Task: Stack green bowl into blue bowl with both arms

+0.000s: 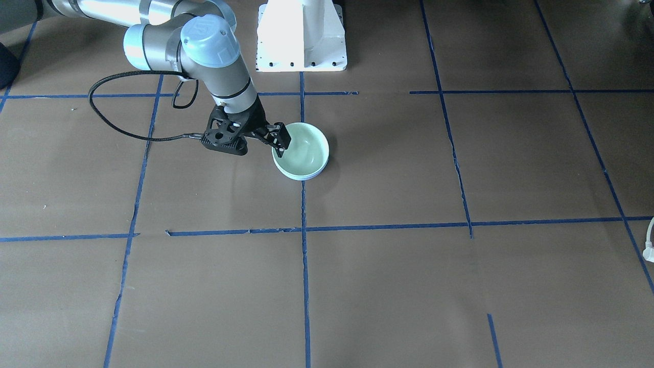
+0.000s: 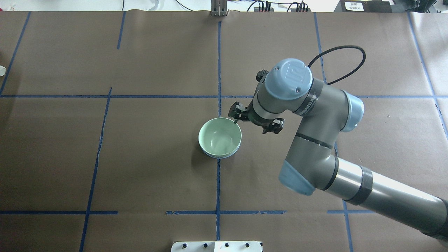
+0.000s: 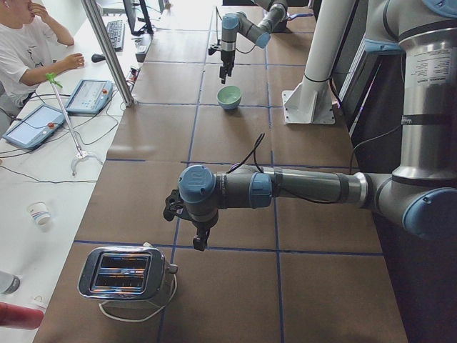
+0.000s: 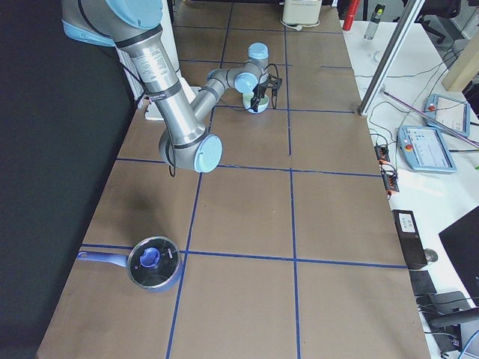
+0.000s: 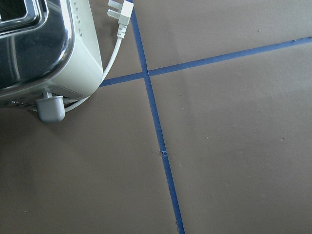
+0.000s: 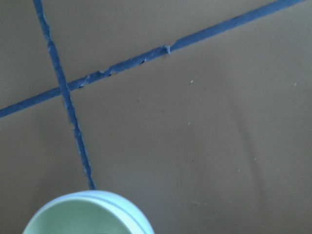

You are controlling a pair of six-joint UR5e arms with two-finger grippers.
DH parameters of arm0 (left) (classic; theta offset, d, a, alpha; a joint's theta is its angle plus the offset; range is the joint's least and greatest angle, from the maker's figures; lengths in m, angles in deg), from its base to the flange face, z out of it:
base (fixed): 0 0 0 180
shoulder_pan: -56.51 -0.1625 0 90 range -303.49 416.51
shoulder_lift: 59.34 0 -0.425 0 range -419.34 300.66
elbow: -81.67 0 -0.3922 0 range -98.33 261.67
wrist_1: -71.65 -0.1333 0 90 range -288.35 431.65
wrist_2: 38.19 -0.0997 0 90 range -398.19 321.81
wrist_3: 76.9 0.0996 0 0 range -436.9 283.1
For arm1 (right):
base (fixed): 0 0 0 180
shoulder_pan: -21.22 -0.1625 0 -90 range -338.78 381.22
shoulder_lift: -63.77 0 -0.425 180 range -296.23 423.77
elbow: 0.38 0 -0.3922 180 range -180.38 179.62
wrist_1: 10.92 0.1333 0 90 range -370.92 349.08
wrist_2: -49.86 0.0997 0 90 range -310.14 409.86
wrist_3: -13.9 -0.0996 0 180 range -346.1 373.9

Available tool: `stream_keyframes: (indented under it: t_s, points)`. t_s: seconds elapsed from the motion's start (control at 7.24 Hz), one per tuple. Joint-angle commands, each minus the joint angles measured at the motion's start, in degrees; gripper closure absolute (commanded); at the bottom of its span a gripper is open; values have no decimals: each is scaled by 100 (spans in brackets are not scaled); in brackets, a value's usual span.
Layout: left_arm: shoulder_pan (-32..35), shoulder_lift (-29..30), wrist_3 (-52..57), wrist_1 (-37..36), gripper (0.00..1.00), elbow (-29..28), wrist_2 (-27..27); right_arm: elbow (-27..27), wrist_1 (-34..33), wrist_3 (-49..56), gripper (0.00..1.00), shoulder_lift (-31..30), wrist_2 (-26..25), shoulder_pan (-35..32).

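The green bowl (image 1: pixel 304 148) sits nested inside the blue bowl (image 1: pixel 309 177) on the table's centre line, just in front of the white pedestal. Only a thin blue rim shows below it. The pair also shows in the overhead view (image 2: pixel 219 140) and at the bottom of the right wrist view (image 6: pixel 83 219). My right gripper (image 1: pixel 280 145) points down at the green bowl's rim on the robot's right side, its fingers spread wide apart. My left gripper (image 3: pixel 198 239) hangs low over the table far off by the toaster; I cannot tell whether it is open or shut.
A chrome toaster (image 3: pixel 125 275) with a white cord and plug (image 5: pixel 119 12) stands at the table's left end. A blue lidded pot (image 4: pixel 153 263) sits at the right end. The white pedestal (image 1: pixel 301 36) stands behind the bowls. An operator (image 3: pixel 21 57) sits beside the table.
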Motion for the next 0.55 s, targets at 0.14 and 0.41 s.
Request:
stream_keyframes:
  t_s: [0.14,0.41]
  points:
    - [-38,40,-236,-44,0,-5,-329,11,-716,3321,0,-713,1085,-1726]
    - [-126,40,-386,-53,0,12,-331,20,-725,5652,0,-1696,1797,-3080]
